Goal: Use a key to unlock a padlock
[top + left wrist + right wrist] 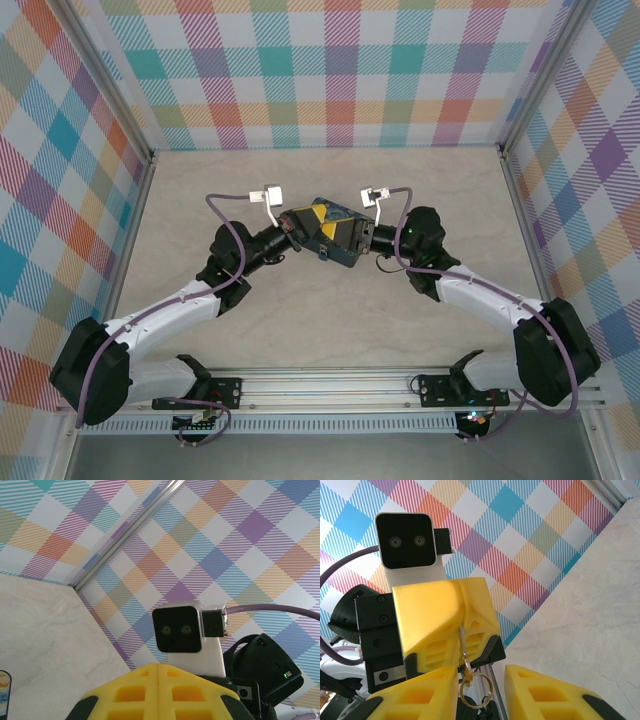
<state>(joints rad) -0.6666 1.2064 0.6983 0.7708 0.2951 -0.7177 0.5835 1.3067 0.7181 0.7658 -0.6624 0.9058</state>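
My left gripper [312,222] and right gripper [352,240] meet tip to tip over the middle of the table. In the right wrist view the left gripper's yellow fingers [445,615] are pressed together on the thin grey key [464,647]. The key hangs out of their seam, with a brass key ring [476,692] dangling below it. My right gripper [481,676] is open, and the ring hangs in the gap between its two fingers. In the left wrist view the left gripper [159,672] shows its fingers closed along one seam. The padlock is at the front side of the blue tin box.
A blue painted tin box [340,210] lies on the table under the two grippers, and a sliver of it shows in the left wrist view [2,692]. Checked walls [320,70] close in the pale table [450,180] at the back and on both sides.
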